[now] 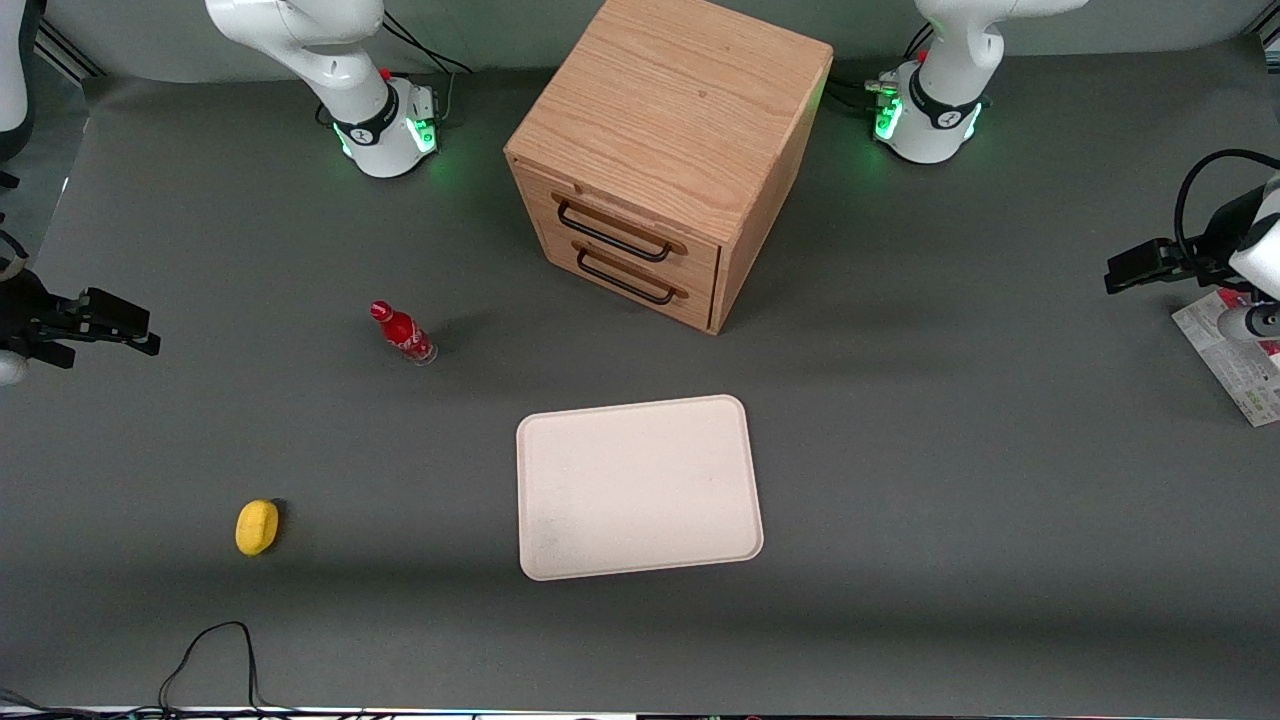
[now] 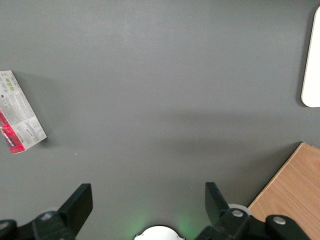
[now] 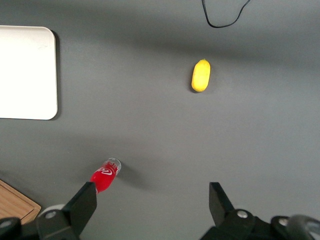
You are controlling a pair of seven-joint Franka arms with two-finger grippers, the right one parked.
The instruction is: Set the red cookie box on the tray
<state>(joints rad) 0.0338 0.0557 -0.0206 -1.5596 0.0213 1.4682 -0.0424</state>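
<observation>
From my station I find the left arm's gripper (image 2: 148, 200) raised above bare table at the working arm's end, with its fingers (image 2: 80, 202) spread wide apart and nothing between them. In the front view the same gripper (image 1: 1135, 268) shows as a dark block at the edge of the frame, clear of the table surface.

The red cookie box (image 2: 20, 113) lies flat on the grey table (image 1: 950, 450), white printed face up, a red strip showing along one narrow side. In the front view the box (image 1: 1235, 365) sits at the very edge of the frame, just beside the gripper and slightly nearer to the camera, partly covered by the arm. I see no contact between gripper and box.

The tray (image 1: 640, 487) lies flat in the middle of the table, well apart from the box, with nothing on it. One rounded corner of the tray (image 2: 312, 65) appears in the left wrist view.

The wooden cabinet (image 1: 660, 150) stands farther from the camera than the tray, both drawers closed, black handles facing the tray. A small red bottle (image 1: 402, 333) lies on its side toward the parked arm's end of the table. A yellow lemon-like object (image 1: 256, 527) lies nearer to the camera than the bottle. A black cable (image 1: 215, 660) loops along the near table edge.
</observation>
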